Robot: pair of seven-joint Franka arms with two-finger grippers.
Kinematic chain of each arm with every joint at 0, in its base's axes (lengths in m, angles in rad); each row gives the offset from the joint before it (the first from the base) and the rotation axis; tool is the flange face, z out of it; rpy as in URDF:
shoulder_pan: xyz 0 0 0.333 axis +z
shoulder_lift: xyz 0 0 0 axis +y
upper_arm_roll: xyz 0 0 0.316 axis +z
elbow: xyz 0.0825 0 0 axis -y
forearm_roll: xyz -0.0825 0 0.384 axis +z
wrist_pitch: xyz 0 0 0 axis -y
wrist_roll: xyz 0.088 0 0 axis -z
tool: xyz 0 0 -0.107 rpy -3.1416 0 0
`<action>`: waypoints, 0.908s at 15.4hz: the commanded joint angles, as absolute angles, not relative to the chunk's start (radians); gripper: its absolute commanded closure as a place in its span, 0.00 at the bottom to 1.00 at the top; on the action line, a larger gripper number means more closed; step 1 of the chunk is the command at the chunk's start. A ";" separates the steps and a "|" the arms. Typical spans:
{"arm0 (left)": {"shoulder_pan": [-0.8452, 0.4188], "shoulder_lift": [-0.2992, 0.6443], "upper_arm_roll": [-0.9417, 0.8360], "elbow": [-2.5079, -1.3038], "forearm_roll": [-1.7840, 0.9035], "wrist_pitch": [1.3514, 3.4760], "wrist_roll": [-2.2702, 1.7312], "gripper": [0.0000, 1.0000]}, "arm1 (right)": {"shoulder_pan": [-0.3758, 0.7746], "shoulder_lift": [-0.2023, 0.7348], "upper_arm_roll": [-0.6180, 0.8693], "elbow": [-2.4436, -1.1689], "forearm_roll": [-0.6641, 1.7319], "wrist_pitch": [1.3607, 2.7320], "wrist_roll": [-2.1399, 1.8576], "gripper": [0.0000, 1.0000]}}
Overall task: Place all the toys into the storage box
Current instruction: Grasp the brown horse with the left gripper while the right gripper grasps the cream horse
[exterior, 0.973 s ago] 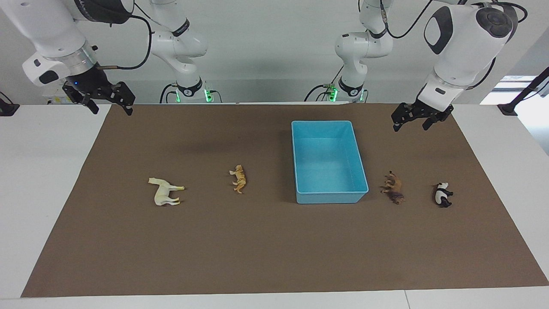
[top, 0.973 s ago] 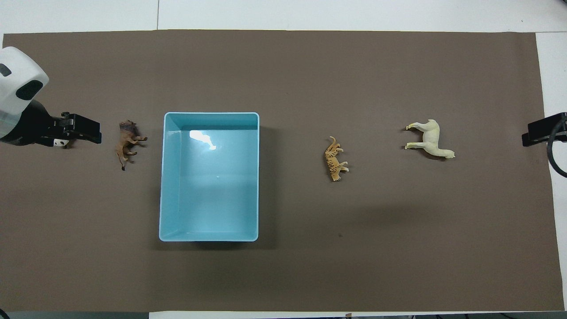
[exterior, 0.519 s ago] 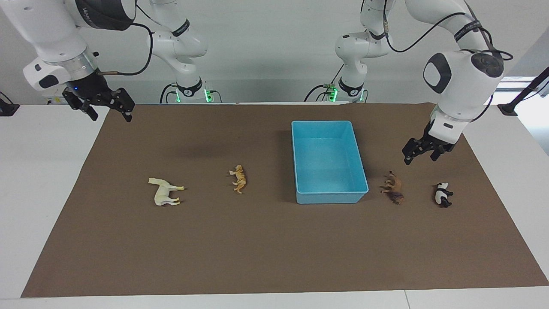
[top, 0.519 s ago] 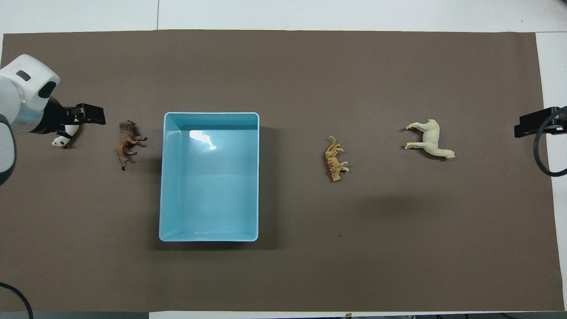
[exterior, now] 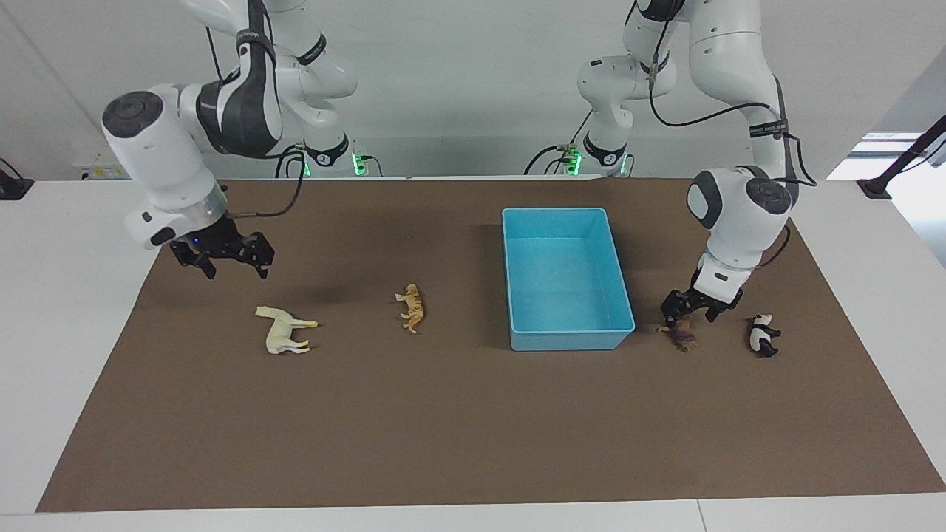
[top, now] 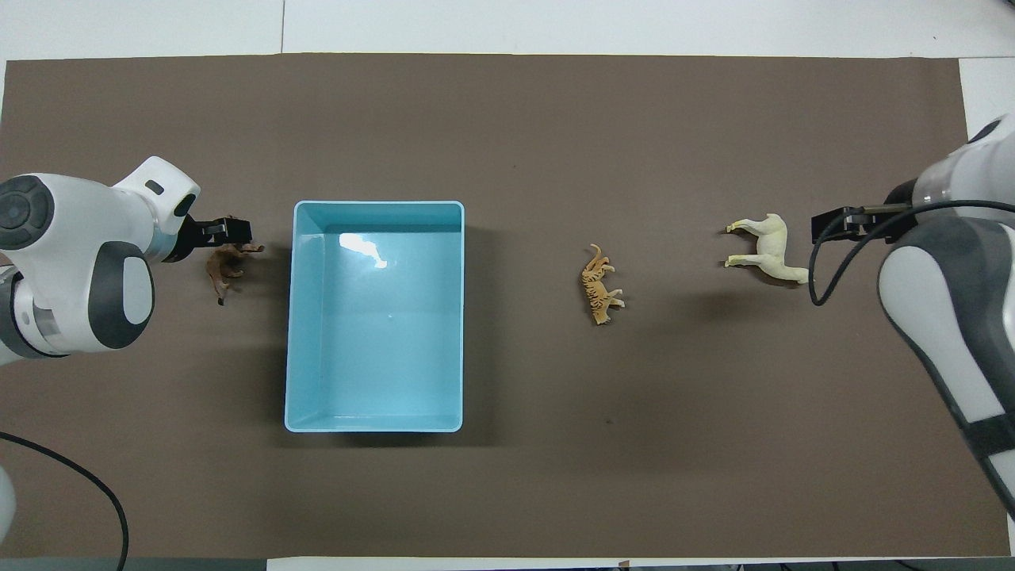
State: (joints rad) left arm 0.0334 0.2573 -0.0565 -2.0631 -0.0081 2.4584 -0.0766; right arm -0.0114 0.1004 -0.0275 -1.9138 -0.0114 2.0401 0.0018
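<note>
— Hovering low, the left pincer (exterior: 691,310) straddles the lion (exterior: 681,336), fingers spread, beside the storage box (exterior: 566,275)?
— Yes. The right pincer (exterior: 230,257), fingers apart, hangs over the surface (exterior: 473,428) near the horse (exterior: 284,330); tiger (exterior: 412,307) and panda (exterior: 761,334) lie outside the box.

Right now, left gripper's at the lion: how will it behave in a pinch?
The lion looks like rigid moulded plastic, so probably stiff and light. It lies on its side with legs sticking out, so the left gripper may twist it. Glossy surface: possibly slippery.
</note>
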 commanded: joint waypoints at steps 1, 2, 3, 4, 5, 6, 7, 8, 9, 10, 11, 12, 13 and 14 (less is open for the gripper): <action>0.029 0.284 -0.054 -2.053 0.005 2.491 -0.091 0.00 | 0.008 0.152 -0.025 -1.985 -0.009 2.207 0.051 0.00; 0.028 0.299 -0.054 -2.042 0.005 2.493 -0.091 0.00 | 0.011 0.166 -0.025 -2.018 -0.009 2.283 0.052 0.00; 0.034 0.313 -0.054 -2.034 0.005 2.509 -0.091 0.00 | 0.018 0.175 -0.025 -2.031 -0.009 2.313 0.061 0.00; 0.037 0.321 -0.054 -2.034 0.005 2.534 -0.092 0.00 | 0.031 0.192 -0.025 -2.031 -0.009 2.319 0.075 0.00; 0.038 0.328 -0.054 -2.033 0.005 2.542 -0.094 0.00 | 0.032 0.215 -0.025 -2.031 -0.009 2.330 0.080 0.00; 0.038 0.339 -0.054 -2.026 0.005 2.545 -0.095 0.05 | 0.029 0.239 -0.025 -2.031 -0.009 2.359 0.080 0.00; 0.035 0.348 -0.054 -2.025 0.005 2.545 -0.106 0.13 | 0.029 0.259 -0.025 -2.033 -0.009 2.382 0.080 0.00; 0.034 0.348 -0.054 -2.025 0.005 2.545 -0.115 0.29 | 0.031 0.274 -0.025 -2.036 -0.009 2.388 0.080 0.00; 0.038 0.350 -0.054 -2.025 0.005 2.540 -0.117 0.43 | 0.029 0.287 -0.025 -2.036 -0.009 2.399 0.080 0.00; 0.038 0.348 -0.054 -2.023 0.003 2.537 -0.118 0.61 | 0.028 0.291 -0.025 -2.036 -0.009 2.408 0.071 0.00; 0.038 0.350 -0.054 -2.010 0.002 2.525 -0.120 0.78 | 0.028 0.293 -0.025 -2.037 -0.012 2.407 0.054 0.00; 0.035 0.350 -0.055 -1.994 0.000 2.498 -0.141 0.94 | 0.032 0.293 -0.025 -2.037 -0.012 2.407 0.008 0.00; 0.031 0.351 -0.055 -1.964 0.000 2.458 -0.168 1.00 | 0.034 0.293 -0.025 -2.037 -0.012 2.408 -0.030 0.00; 0.026 0.359 -0.055 -1.921 0.000 2.400 -0.196 1.00 | 0.034 0.295 -0.025 -2.037 -0.014 2.411 -0.043 0.00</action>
State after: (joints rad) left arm 0.0340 0.3337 -0.0552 -2.0078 -0.0083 2.4938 -0.1377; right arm 0.0350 0.3020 -0.0272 -2.0269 -0.0114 2.3942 0.0084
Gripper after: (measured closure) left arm 0.555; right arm 0.000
